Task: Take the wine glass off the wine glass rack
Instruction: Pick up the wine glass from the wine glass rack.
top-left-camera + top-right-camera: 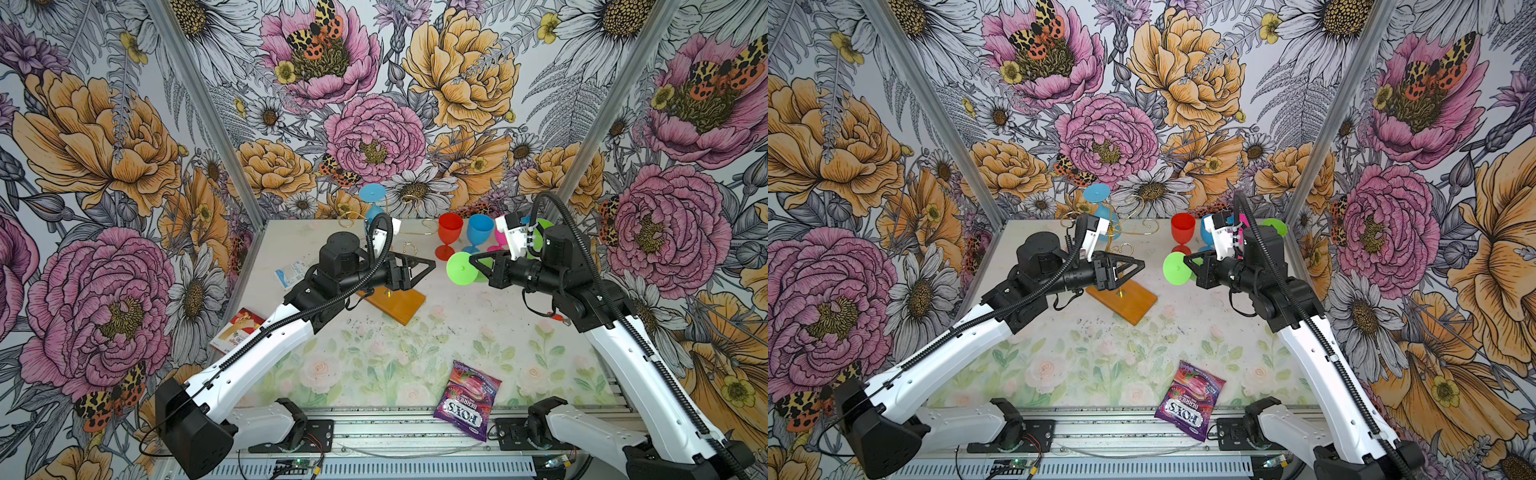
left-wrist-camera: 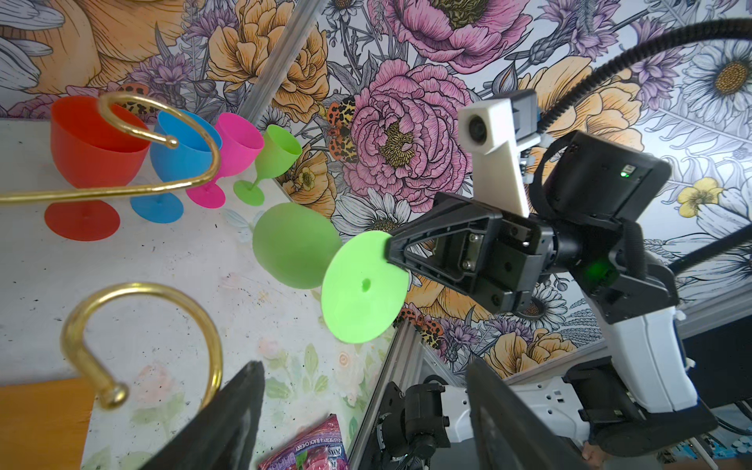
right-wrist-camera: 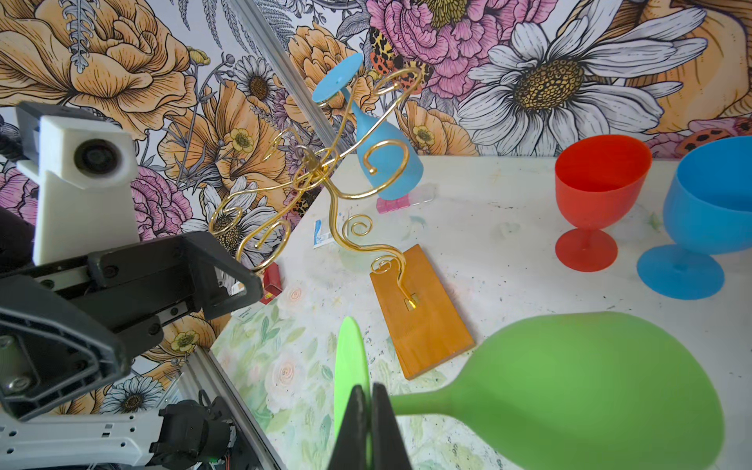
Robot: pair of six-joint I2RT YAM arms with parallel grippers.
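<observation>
The table (image 1: pixel 457 328) bears rack (image 1: pixel 399 306), goblets (image 1: pixel 451 230), candy bag (image 1: pixel 467 399).

Back wall (image 1: pixel 374 62) behind table (image 1: pixel 415 345): floral wallpaper with big pink and orange peonies, white daisies, grey ferns and spotted orange moths. Left wall (image 1: pixel 83 166) and right wall (image 1: pixel 685 124) flank the table, same print. Silver metal left post (image 1: pixel 203 108) and right post (image 1: pixel 599 104) rise from the table's far corners, at the wall joins. Table top pale: near half has a faded rose-and-leaf print, far half is whitish with dark specks and scuffs. Slotted aluminium rail (image 1: pixel 395 430) runs along the table's near edge. Light bright and even, shadows on the table soft.
</observation>
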